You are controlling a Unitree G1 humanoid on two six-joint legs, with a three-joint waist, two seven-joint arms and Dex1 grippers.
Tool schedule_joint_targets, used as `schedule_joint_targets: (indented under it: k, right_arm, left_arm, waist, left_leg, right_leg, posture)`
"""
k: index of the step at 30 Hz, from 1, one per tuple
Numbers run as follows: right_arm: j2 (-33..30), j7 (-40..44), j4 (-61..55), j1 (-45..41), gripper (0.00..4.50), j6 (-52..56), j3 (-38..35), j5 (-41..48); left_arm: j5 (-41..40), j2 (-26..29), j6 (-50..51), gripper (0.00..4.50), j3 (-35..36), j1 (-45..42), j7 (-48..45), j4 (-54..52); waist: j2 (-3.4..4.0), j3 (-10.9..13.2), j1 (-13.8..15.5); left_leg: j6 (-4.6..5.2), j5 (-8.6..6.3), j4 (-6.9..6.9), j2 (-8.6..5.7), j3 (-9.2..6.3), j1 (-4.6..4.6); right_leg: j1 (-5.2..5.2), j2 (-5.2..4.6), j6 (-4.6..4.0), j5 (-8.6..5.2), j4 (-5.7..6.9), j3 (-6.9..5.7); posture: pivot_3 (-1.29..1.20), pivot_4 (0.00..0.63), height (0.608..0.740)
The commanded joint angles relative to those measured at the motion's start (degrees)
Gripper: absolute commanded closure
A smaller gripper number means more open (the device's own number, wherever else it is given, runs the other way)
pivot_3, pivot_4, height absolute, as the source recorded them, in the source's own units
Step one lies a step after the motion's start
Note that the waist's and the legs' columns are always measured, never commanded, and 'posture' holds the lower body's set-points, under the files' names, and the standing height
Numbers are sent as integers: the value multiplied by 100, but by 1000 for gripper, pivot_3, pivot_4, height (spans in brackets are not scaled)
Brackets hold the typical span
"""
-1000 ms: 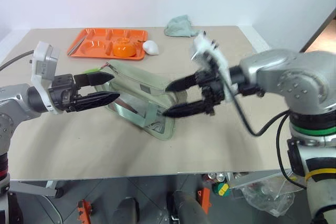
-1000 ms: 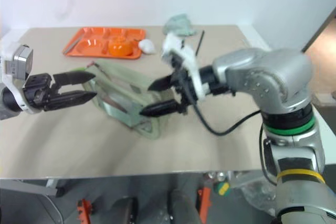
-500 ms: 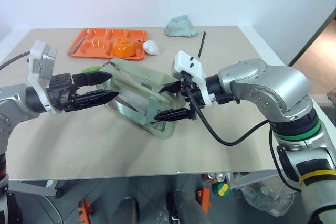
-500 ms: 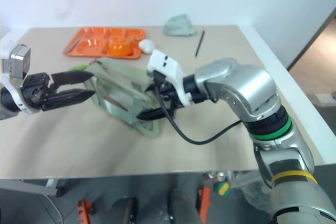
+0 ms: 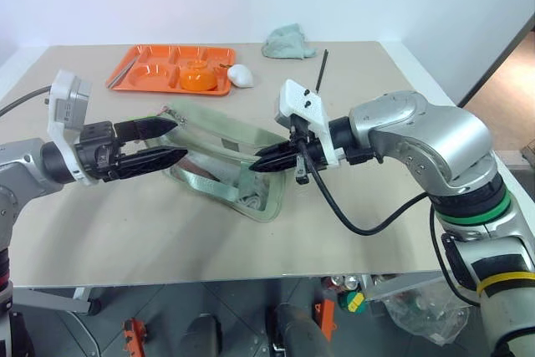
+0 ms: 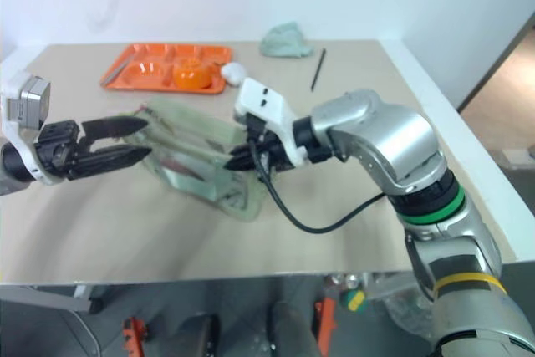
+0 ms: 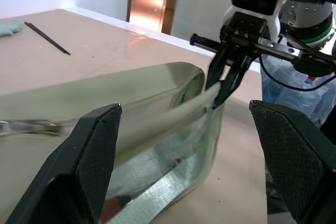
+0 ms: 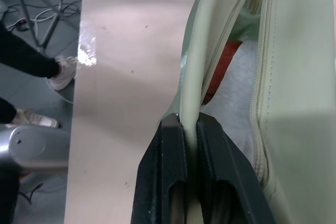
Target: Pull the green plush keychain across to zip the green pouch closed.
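The green pouch (image 5: pixel 226 160) lay in the middle of the tabletop (image 5: pixel 368 198), in front of the orange tray (image 5: pixel 159 68), and its zipper top was not zipped. The right tool (image 5: pixel 261 162) was pinched tight on the pouch's pale green edge at the end far from the tray, with a black finger (image 8: pixel 167 182) pressed on each side of it. The left tool (image 5: pixel 171 140) hung just beside the pouch's other end with its fingers apart and nothing between them, and a small bit of bright green, maybe the green plush keychain (image 5: pixel 149 111), peeked out just behind it.
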Motion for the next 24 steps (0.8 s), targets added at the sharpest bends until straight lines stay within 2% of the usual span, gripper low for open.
schedule_joint_targets:
  k: [1,5,8,15,20,24]
  right_arm:
    - [-166,220,-194,45,4453,-236,19,-133]
    - [-425,513,72,106,4453,-1082,193,-694]
    - [-516,743,920,-156,4453,-2088,295,-1378]
    - [-147,1322,2721,-1112,4453,-3671,330,-2253]
    - [100,1795,3054,-1298,4453,-4237,285,-2492]
    - [143,2050,2736,-1145,4453,-4038,178,-2406]
  left_arm:
    - [-78,70,-104,463,323,-5,49,-6]
    - [-154,84,-83,463,521,-37,107,140]
    - [-297,95,-8,463,763,-77,172,275]
    - [-654,-20,47,463,1121,-69,477,462]
    - [-730,-58,23,463,1223,107,611,455]
    - [-853,-75,52,463,1360,235,750,427]
  waist:
    - [0,0,0]
    - [0,0,0]
    - [0,0,-1]
    - [-1,1,-1]
    - [0,1,-1]
    - [0,1,-3]
  left_leg:
    - [0,0,0,0,0,0]
    - [0,0,0,0,-1,0]
    - [0,0,4,-2,2,2]
    - [-4,3,4,-6,3,1]
    - [-6,1,-11,-1,0,0]
    - [-9,-1,-13,5,-1,0]
  right_leg:
    - [0,0,0,0,0,0]
    - [0,0,0,0,0,-2]
    - [2,-2,2,1,0,-1]
    - [2,-4,4,4,-1,1]
    - [-3,-4,-5,-5,-2,1]
    - [-5,-3,-9,-8,-1,0]
  posture:
    - [0,150,740]
    - [0,150,740]
    - [0,150,740]
    - [0,150,740]
    - [0,150,740]
    - [0,150,740]
